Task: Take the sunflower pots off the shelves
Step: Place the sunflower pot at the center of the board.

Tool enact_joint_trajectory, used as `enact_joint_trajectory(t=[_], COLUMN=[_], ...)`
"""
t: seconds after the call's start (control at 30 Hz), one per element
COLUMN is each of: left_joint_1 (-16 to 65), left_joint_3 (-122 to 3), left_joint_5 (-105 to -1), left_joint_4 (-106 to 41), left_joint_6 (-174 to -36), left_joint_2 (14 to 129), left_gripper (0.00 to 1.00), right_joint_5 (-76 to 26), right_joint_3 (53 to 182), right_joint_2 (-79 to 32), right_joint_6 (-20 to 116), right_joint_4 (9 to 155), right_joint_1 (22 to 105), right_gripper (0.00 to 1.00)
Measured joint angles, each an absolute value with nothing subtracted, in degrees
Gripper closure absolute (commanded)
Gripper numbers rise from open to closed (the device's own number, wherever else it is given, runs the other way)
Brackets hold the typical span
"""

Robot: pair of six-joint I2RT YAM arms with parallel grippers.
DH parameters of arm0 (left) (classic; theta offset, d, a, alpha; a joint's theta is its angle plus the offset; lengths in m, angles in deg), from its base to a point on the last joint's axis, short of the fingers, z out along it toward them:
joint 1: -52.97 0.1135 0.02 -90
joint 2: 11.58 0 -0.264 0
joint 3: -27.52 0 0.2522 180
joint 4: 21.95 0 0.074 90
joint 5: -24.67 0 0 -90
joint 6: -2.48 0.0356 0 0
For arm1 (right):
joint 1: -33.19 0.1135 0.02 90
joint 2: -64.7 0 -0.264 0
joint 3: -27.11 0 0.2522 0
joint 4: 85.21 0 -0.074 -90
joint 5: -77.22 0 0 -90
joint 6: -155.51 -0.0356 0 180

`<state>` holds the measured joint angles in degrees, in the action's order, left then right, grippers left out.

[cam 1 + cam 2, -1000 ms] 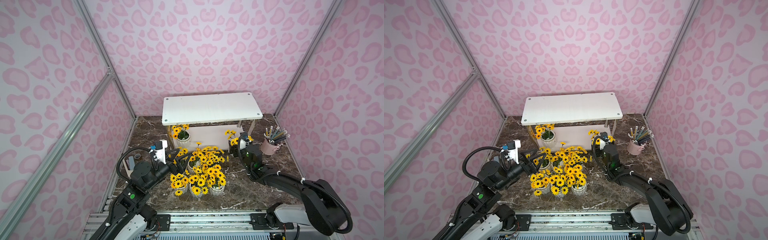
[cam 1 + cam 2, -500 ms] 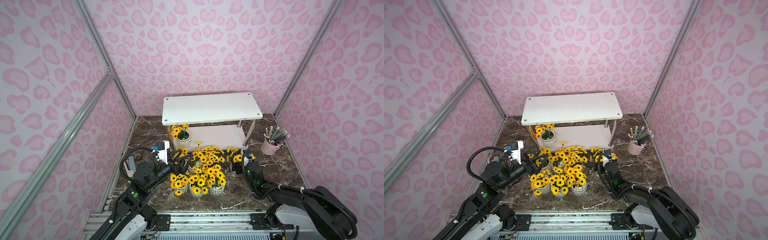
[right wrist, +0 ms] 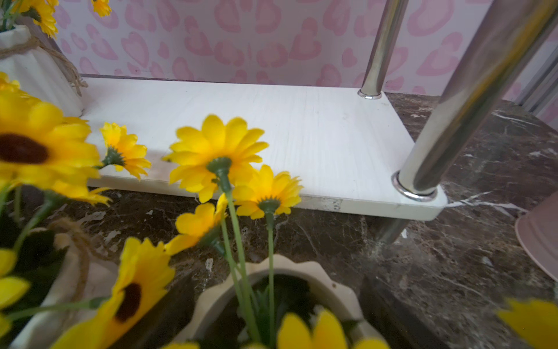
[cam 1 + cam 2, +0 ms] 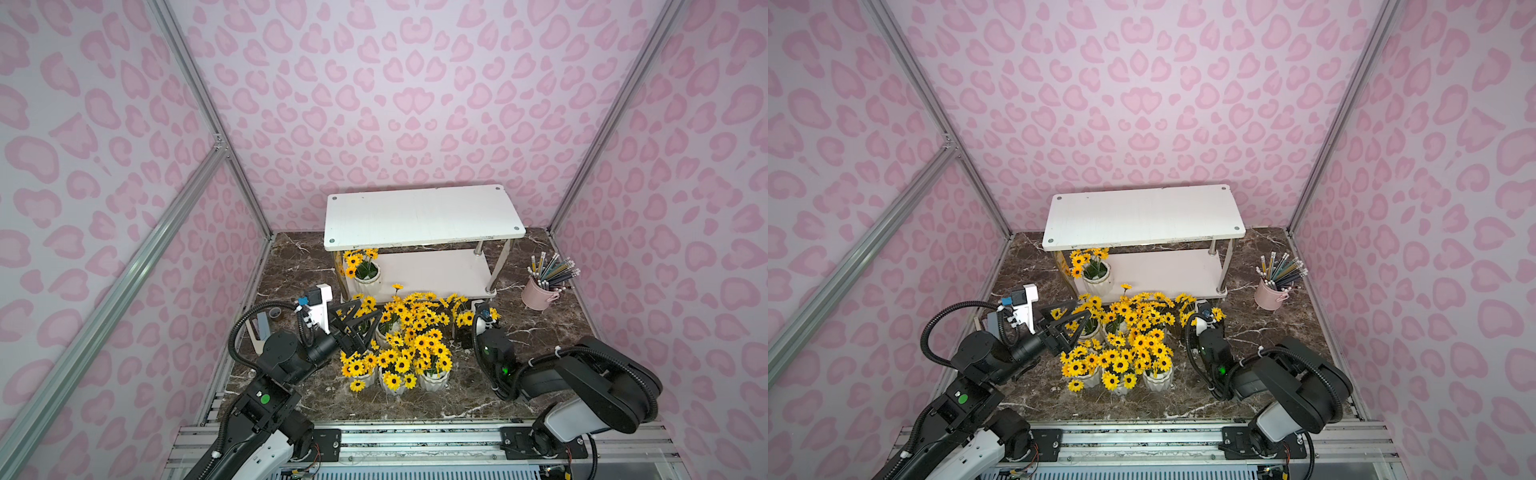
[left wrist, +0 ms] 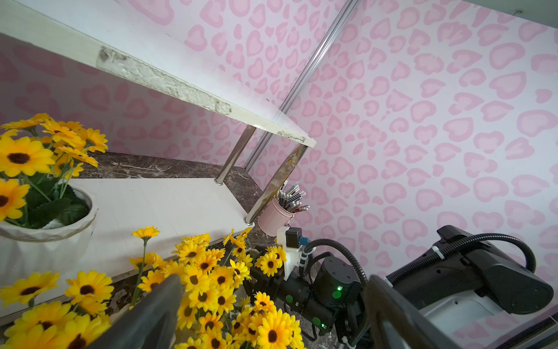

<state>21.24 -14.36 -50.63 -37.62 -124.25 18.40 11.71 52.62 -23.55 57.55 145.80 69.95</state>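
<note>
While one sunflower pot is standing at the left end of the lower tier of the shelves, the other sunflower pots are crowding together on the worktop just on the near side of the rack. At the right edge of that cluster the right pincer is gripping the rightmost pot, with a dark finger pressing on each side of its scalloped rim; whether it is resting on the marble, I cannot tell. At the left edge the left pincer is hovering with its jaws spread wide, holding nothing. Dark brown marble veined in white is covering the worktop. A pink bucket of pencils is standing at the far right, and pink heart-patterned walls are enclosing everything.
</note>
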Motion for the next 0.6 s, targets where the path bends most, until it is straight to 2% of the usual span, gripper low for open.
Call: enact_joint_trajectory(t=[0.1,0.13,0.17,0.23,0.4,0.43,0.47,0.6], left_joint_1=[21.2,21.2,21.2,21.2,21.2,21.2,21.2,21.2], left_joint_3=[-14.4,-14.4,-14.4,-14.5,-15.1,-15.3,-15.5,-15.7], left_joint_5=[-50.8,-50.8,-50.8,-50.8,-51.0,-51.0,-51.0,-51.3], left_joint_4=[-37.6,-37.6,-37.7,-37.7,-37.9,-37.9,-37.9,-38.0], left_joint_6=[-123.8,-123.5,-123.5,-123.3,-122.7,-122.4,-122.4,-122.0], left_joint_2=[18.5,18.6,18.7,18.7,19.0,19.0,19.0,18.4], left_gripper=[0.03,0.03,0.03,0.03,0.03,0.03,0.03,0.03], right_joint_5=[12.1,12.0,12.1,11.9,12.1,12.4,12.9,14.1], right_joint_3=[53.2,53.2,53.4,54.0,54.7,54.7,54.8,55.9], right_joint_2=[-25.0,-25.2,-25.5,-25.8,-25.8,-25.7,-25.6,-24.3], right_joint_6=[57.7,57.8,58.1,57.9,57.4,57.4,57.1,56.6], right_joint_4=[146.9,147.3,147.4,147.2,146.0,145.8,145.5,144.5], right_joint_1=[70.7,71.0,71.1,71.4,72.2,72.2,72.2,72.2], right_gripper=[0.98,0.93,0.83,0.56,0.18,0.04,0.02,0.02])
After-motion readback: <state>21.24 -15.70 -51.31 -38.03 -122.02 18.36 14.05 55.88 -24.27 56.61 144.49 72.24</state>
